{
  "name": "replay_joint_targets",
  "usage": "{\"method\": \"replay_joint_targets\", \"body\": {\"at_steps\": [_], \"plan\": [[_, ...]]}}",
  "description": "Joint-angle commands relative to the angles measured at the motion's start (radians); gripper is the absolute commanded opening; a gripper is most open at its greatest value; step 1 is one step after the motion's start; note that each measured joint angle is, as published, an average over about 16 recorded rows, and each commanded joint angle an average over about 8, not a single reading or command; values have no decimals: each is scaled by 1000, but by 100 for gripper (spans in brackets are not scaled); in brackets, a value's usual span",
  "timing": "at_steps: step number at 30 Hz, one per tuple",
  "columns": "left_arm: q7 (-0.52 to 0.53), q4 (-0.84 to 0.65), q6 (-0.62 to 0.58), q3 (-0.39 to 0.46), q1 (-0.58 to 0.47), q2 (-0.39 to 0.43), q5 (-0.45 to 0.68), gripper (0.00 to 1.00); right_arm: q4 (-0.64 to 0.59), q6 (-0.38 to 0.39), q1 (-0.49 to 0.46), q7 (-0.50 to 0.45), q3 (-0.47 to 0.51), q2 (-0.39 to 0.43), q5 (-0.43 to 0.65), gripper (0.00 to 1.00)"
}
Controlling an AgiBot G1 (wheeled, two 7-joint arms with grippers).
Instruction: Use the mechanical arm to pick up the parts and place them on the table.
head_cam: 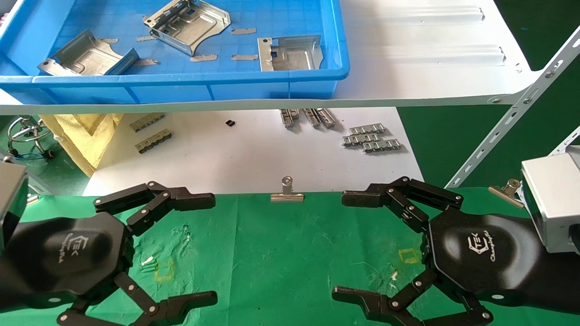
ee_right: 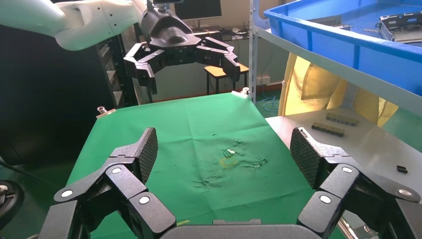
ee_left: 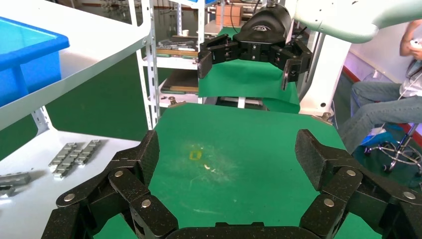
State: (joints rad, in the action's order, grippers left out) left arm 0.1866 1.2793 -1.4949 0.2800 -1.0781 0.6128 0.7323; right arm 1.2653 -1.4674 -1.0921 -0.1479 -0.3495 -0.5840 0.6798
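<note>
Three silvery sheet-metal parts lie in the blue tray [head_cam: 272, 86] on the white shelf: one at the left [head_cam: 86, 56], one at the back middle [head_cam: 186, 25], one at the right [head_cam: 290, 53]. The table with its green cloth [head_cam: 281, 253] lies below, bearing yellow square marks. My left gripper [head_cam: 213, 246] hovers over the cloth's left side, open and empty; in the left wrist view [ee_left: 226, 154] only cloth shows between its fingers. My right gripper [head_cam: 342, 246] hovers over the right side, open and empty, as in the right wrist view [ee_right: 224, 149].
The white shelf board [head_cam: 430, 54] overhangs a lower white surface with grey ridged clip strips [head_cam: 371, 138]. A binder clip [head_cam: 287, 192] holds the cloth's far edge, another [head_cam: 505, 192] sits at the right. A slotted shelf strut [head_cam: 512, 113] slants at right. Yellow cloth [head_cam: 86, 131] lies at left.
</note>
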Motion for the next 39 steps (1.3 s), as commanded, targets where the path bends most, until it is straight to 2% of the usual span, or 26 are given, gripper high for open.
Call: {"method": "replay_joint_targets", "body": {"at_steps": [1, 31, 35, 39], "plan": [[0, 0, 0, 0, 0, 0, 0, 100, 0, 0, 0, 0, 0, 0, 0, 0], [2, 1, 3, -2, -9, -1, 1, 100, 0, 0, 0, 0, 0, 0, 0, 0], [33, -8, 24, 2, -80, 4, 25, 100, 0, 0, 0, 0, 0, 0, 0, 0], [91, -57, 48, 25, -229, 34, 88, 100, 0, 0, 0, 0, 0, 0, 0, 0]]}}
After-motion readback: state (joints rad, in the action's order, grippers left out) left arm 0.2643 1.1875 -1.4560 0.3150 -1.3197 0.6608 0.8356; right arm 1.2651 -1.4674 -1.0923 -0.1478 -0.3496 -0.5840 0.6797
